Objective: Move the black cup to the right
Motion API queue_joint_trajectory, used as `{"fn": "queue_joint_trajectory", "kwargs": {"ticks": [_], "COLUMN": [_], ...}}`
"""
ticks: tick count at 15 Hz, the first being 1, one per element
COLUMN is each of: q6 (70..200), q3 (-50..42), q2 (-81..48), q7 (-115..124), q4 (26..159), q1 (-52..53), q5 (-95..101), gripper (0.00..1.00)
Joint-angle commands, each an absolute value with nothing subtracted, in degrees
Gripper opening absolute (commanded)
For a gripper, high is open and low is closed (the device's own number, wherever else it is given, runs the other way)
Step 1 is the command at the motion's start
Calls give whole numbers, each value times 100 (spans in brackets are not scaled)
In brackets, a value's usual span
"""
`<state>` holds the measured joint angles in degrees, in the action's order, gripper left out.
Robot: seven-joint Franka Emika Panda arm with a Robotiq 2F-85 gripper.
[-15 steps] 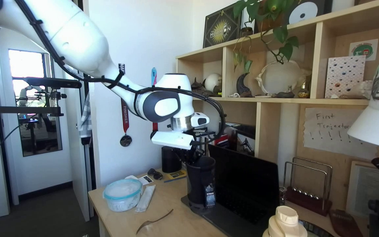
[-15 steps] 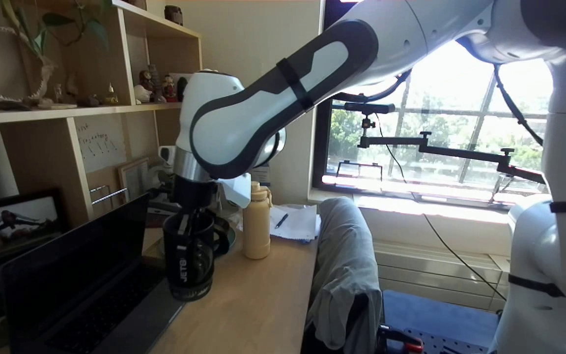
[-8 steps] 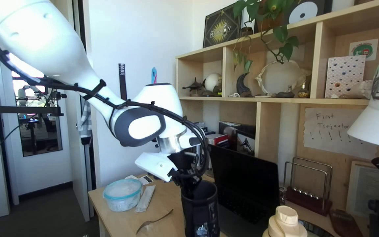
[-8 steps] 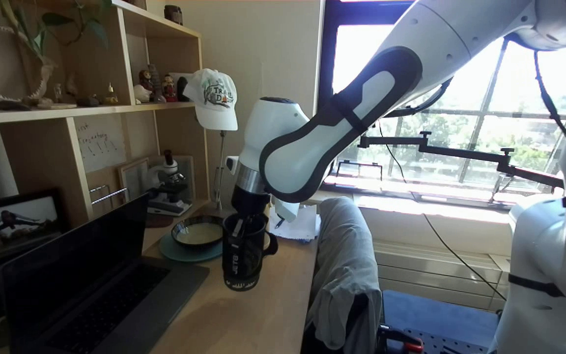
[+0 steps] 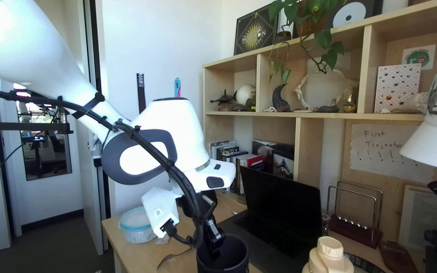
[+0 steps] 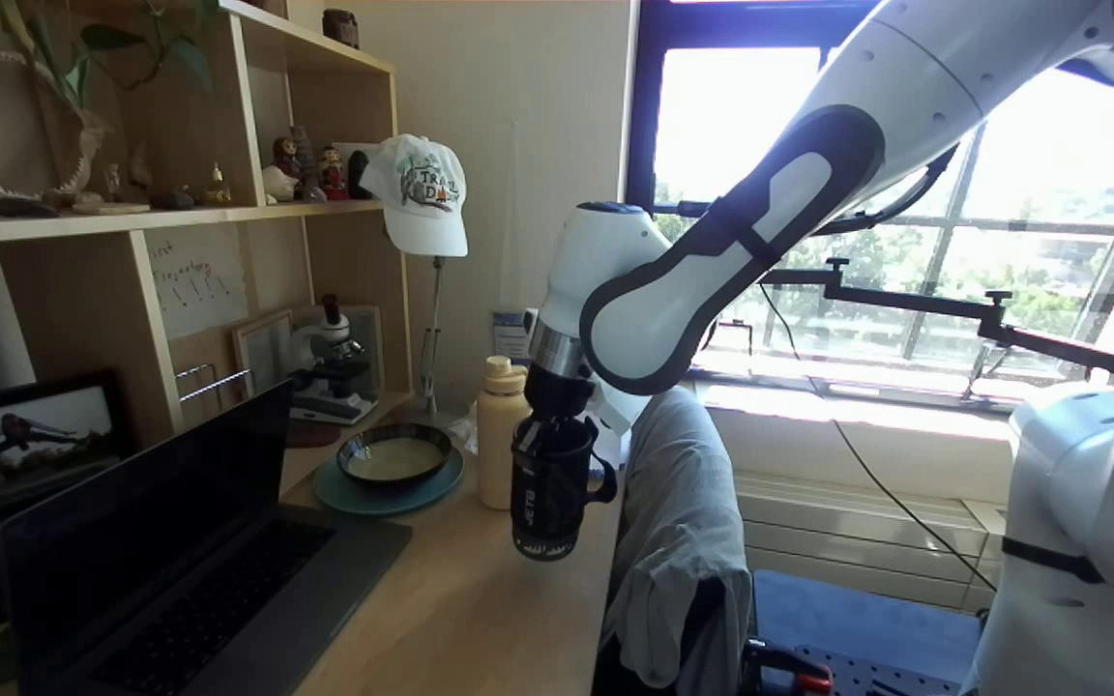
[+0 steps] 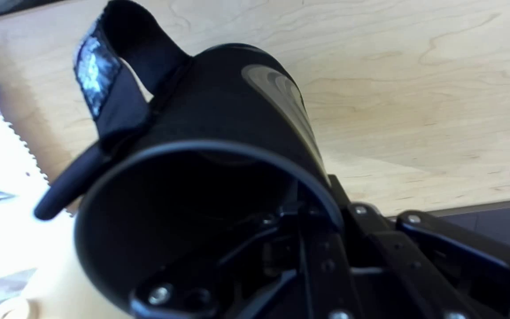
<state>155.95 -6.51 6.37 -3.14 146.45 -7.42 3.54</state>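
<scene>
The black cup is a dark cylinder with a round rim, a side handle and pale lettering. My gripper is shut on its wall, with one finger inside the cup and one outside. The cup appears held above the wooden desk, in front of the cream bottle in an exterior view. In an exterior view its open top shows at the bottom edge and its lower part is out of frame. In the wrist view the cup looks tilted, with its handle to the upper left.
A laptop stands open on the desk. A cream bottle is close behind the cup. A bowl sits on a teal plate. A cloth-draped chair stands at the desk edge. A lidded tub stands at the far corner.
My gripper has carried the black cup from above the laptop, rightward in an exterior view, to the desk's edge side near the bottle. The grip has stayed on the rim.
</scene>
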Motion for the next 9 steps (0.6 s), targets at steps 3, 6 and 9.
{"fn": "queue_joint_trajectory", "kwargs": {"ticks": [3, 6, 9], "q6": [15535, 15519, 15545], "q3": [-701, -734, -766], "q2": [838, 669, 412], "q7": [388, 348, 154], "q4": [14637, 14439, 14188], "q1": [-995, -974, -878], "q5": [676, 499, 111], "gripper": [5, 5, 5]}}
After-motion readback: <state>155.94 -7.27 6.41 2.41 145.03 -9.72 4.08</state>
